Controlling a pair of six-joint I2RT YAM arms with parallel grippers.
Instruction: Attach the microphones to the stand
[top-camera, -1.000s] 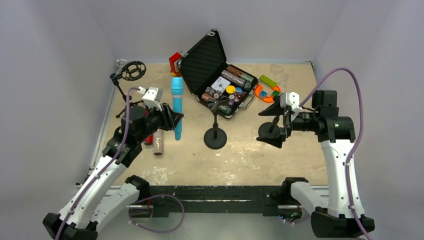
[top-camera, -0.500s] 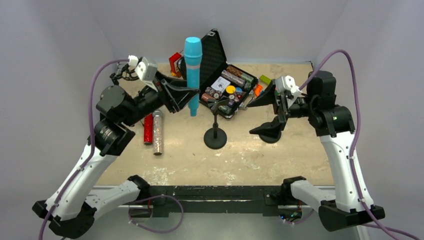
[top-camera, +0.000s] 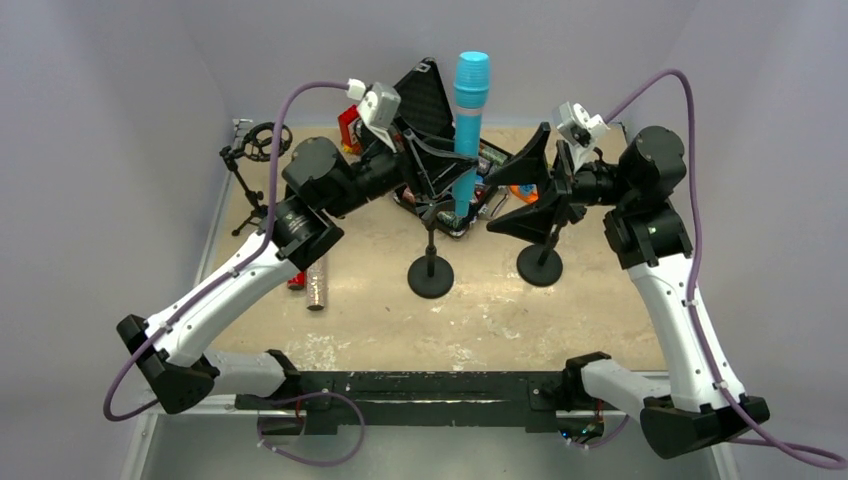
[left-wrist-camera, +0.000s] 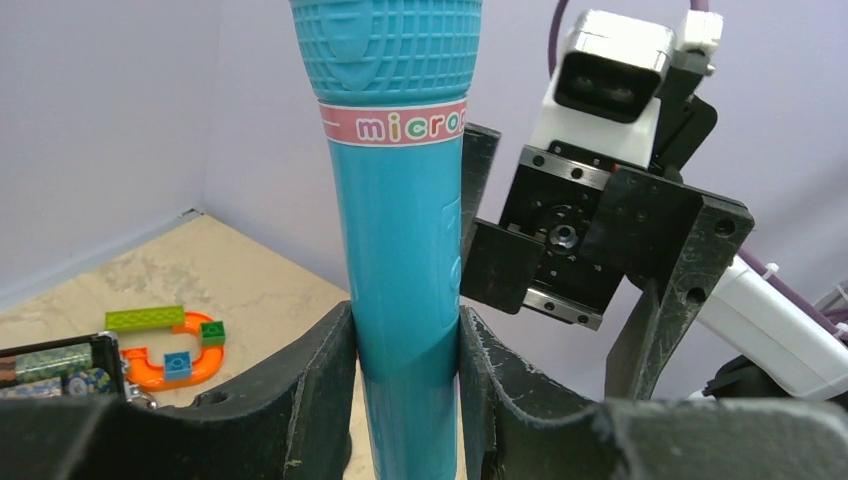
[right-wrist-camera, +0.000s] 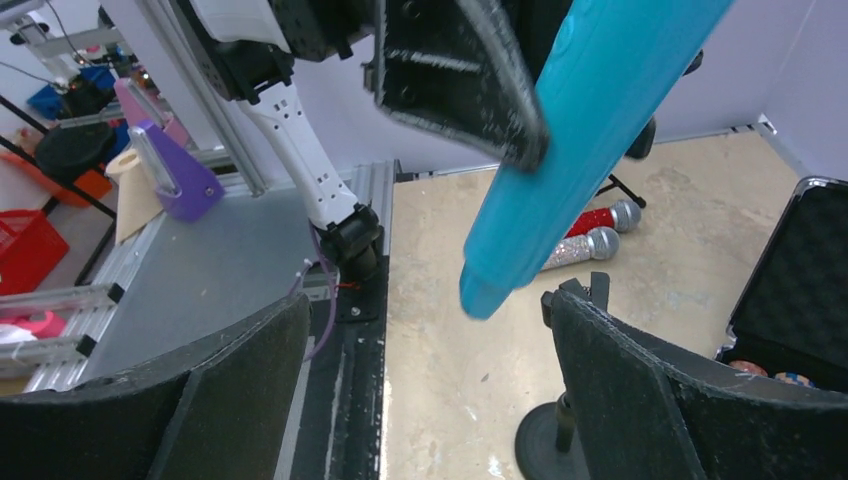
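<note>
Item in hand: the blue mic (top-camera: 468, 125), upright, was pinched at mid-body by the left gripper (top-camera: 443, 168) above the stand (top-camera: 431, 272), while the right gripper (top-camera: 517, 190) was spread wide beside it, holding nothing. Progress, as judged: no mic was clipped yet, and the red mic (right-wrist-camera: 603, 218) and silver mic (right-wrist-camera: 578, 249) lay side by side on the table (top-camera: 560, 320). Only the right wrist view showed the blue mic's tail clear of a stand's clip (right-wrist-camera: 578, 297); overhead, the left arm (top-camera: 250, 280) hid most of the red mic.

The light blue microphone (top-camera: 468, 130) is upright in mid-air, head up, butt end near the black stand (top-camera: 431, 272)'s top clip. The red microphone (right-wrist-camera: 600, 218) and glittery silver microphone (top-camera: 316, 290) lie side by side on the tabletop (top-camera: 560, 320).
</note>
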